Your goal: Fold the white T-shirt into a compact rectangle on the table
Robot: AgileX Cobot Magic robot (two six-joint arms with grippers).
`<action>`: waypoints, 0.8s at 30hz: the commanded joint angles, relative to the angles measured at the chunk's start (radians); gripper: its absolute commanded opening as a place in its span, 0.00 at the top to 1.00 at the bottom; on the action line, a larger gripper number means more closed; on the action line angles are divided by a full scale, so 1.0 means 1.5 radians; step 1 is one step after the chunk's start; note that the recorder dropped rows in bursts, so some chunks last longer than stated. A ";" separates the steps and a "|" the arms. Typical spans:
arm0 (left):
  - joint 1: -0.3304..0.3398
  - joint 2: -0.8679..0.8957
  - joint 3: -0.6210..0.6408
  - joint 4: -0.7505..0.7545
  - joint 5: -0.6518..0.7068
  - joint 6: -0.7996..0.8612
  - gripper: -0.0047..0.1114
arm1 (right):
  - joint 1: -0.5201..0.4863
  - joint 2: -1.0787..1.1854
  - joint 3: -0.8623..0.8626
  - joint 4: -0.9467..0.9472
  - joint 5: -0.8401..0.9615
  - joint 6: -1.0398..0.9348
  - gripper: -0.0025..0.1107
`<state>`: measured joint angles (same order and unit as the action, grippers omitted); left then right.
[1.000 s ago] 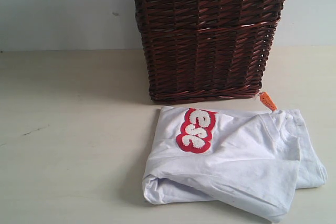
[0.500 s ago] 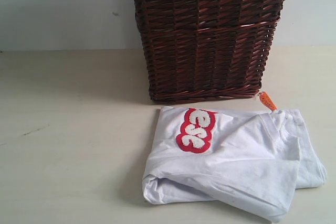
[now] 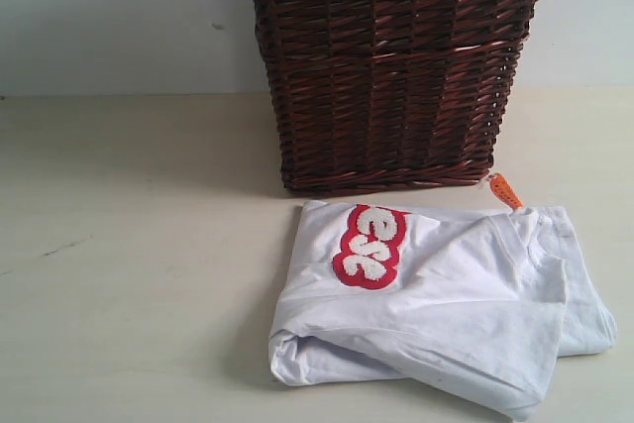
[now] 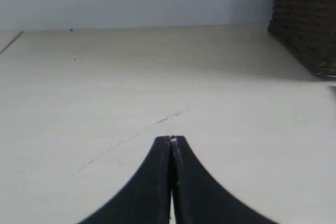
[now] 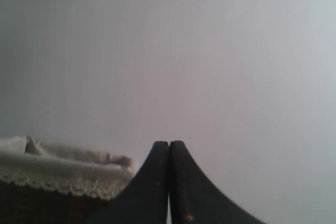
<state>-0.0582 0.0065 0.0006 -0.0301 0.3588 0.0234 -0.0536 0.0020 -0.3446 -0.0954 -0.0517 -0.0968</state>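
Here, the white T-shirt (image 3: 446,314) lies loosely bundled on the desk (image 3: 129,294), right of centre and just in front of the wicker basket (image 3: 391,66). The risk, as I judge it, is that its near edge is a soft roll with layers askew. A pinch there could catch only one layer and drag the bundle open, or shove it against the basket. Its long axis runs across the exterior view, with the red-outlined lettering (image 3: 369,245) turned sideways near the left end and the orange tag (image 3: 505,190) poking toward the basket's right corner. The left hand (image 4: 171,140) hangs clenched and empty over bare desk. The right hand (image 5: 169,143), likewise clenched on nothing, sits high beside the basket's lace trim (image 5: 58,177).
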 commanded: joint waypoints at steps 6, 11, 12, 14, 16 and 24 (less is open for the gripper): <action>0.001 -0.004 0.000 -0.006 -0.005 -0.001 0.96 | -0.004 -0.001 0.162 0.054 -0.005 -0.002 0.98; 0.001 -0.004 0.000 -0.006 -0.005 -0.001 0.96 | -0.004 -0.001 0.230 0.082 0.006 -0.002 0.98; 0.001 -0.004 0.000 -0.006 -0.005 -0.001 0.96 | -0.004 -0.001 0.230 0.082 0.048 -0.002 0.98; 0.001 -0.004 0.000 -0.006 -0.005 -0.001 0.96 | -0.004 -0.001 0.230 0.082 0.066 -0.004 0.98; 0.001 -0.004 0.000 -0.006 -0.005 -0.001 0.96 | -0.004 -0.001 0.230 0.080 0.088 -0.004 0.98; 0.001 -0.004 0.000 -0.006 -0.005 -0.001 0.96 | -0.003 -0.001 0.230 0.079 0.191 0.052 0.98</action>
<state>-0.0582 0.0065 0.0006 -0.0301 0.3588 0.0234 -0.0536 0.0038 -0.0041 0.0238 0.2085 -0.0503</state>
